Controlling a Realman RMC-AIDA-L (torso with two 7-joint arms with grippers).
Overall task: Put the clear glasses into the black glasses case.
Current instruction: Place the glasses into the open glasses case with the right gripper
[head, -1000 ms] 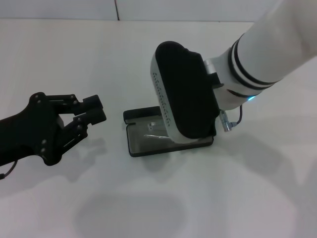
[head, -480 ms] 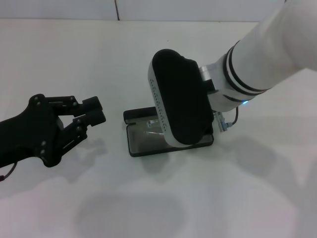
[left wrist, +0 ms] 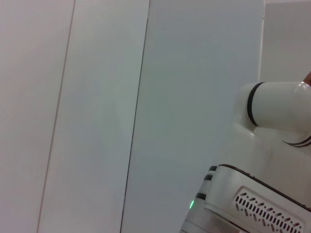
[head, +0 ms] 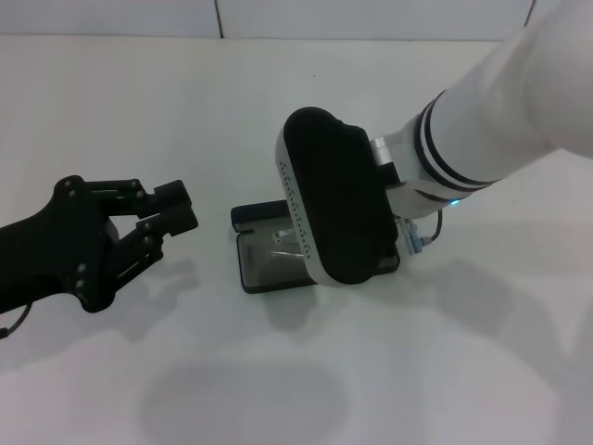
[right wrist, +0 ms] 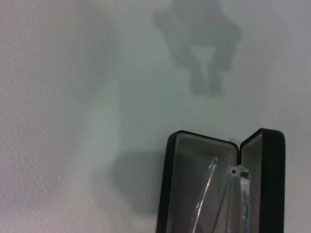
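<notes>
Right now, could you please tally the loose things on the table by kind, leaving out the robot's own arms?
Glasses cases: 1, the black glasses case, lying open
Glasses: 1, the clear glasses, inside the case
Total: 2

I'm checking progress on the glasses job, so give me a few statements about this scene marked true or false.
1. The flat matte black glasses case lies open on the white table. True.
2. The transparent plastic glasses lie on the table beside the case. False: they sit inside it, on the grey lining.
3. The left gripper holds the glasses. False: it is off to the case's left, holding nothing.
4. The right arm reaches over the case. True.
</notes>
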